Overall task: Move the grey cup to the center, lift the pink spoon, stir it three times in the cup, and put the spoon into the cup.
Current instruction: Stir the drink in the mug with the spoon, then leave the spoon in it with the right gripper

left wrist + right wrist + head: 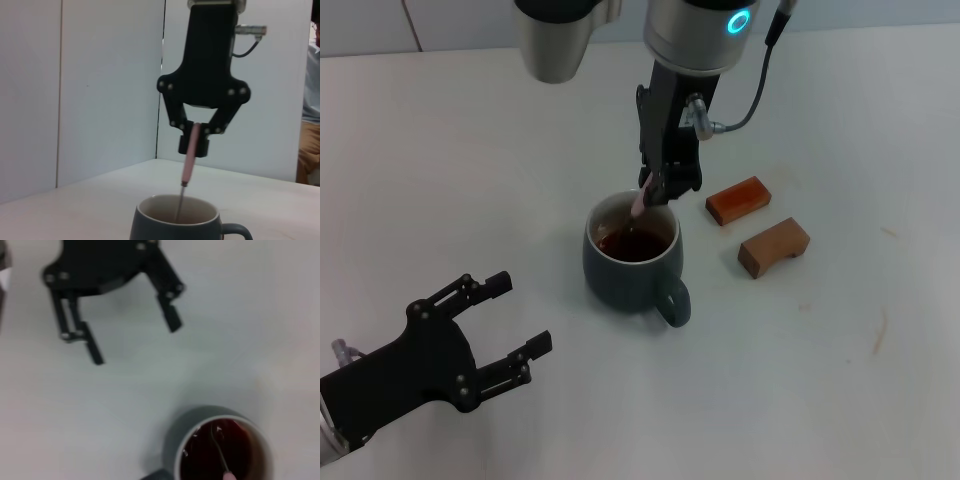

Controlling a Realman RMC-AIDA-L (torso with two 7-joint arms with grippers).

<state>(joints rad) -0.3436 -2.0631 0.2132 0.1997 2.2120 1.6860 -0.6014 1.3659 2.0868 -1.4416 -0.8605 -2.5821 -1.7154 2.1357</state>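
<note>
Over the grey cup (632, 262): right gripper (657, 190) is pinching the pink spoon (638, 204), bowl dipping in liquid.
Left gripper (512, 322): fingers are resting spread, empty.
Risk: wide stirring could knock the rim, splashing the counter (840, 380).

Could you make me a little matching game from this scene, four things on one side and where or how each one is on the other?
Things:
1. spoon
2. cup
3. left gripper
4. two brown blocks

States:
A. open, holding nothing, near the table's front edge
B. lying on the table to the right of the cup
C. held upright by the right gripper, bowl dipped in liquid
D. standing on the table with dark liquid inside

Pairs: 1-C, 2-D, 3-A, 4-B
</note>
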